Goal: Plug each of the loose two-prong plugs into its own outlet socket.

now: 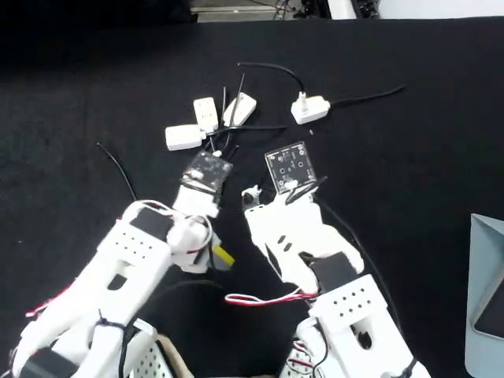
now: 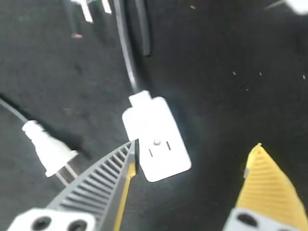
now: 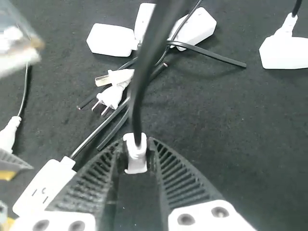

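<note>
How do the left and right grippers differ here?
The left gripper is open; the right gripper is shut. The left gripper holds nothing, with a white outlet lying between its fingers; the right gripper clamps a white plug on a black cord. The left is low over the table; the right is higher.

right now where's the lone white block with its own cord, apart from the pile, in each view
high view: the lone white block lies beyond both arms, off to the right of the pile of three white blocks.
right wrist view: same block, across a black cord from that pile.
left wrist view: cannot tell; a white sliver at the frame's edge might be it.
shared landmark: that pile, in high and right wrist views.
</note>
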